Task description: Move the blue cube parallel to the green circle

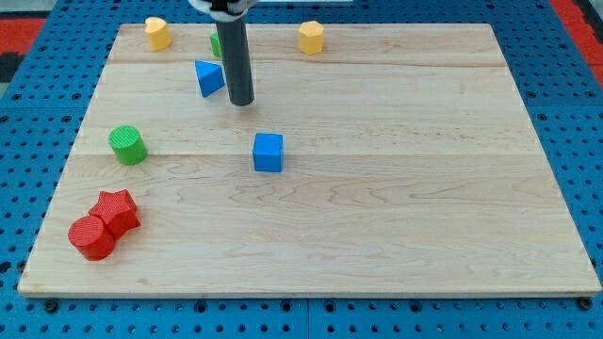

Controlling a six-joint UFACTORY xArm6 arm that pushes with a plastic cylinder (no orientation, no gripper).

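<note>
I carry no jaws, only a dark rod, and my tip (242, 102) rests on the wooden board (377, 226) just right of the blue triangle (208, 78), apart from it. The blue cube (268, 153) sits below and slightly right of my tip, untouched, roughly level with the green circle (127, 145) far to its left. A green block (216, 43) hides partly behind my rod. Red star (117, 210) and red cylinder (91, 237) touch at bottom left
</note>
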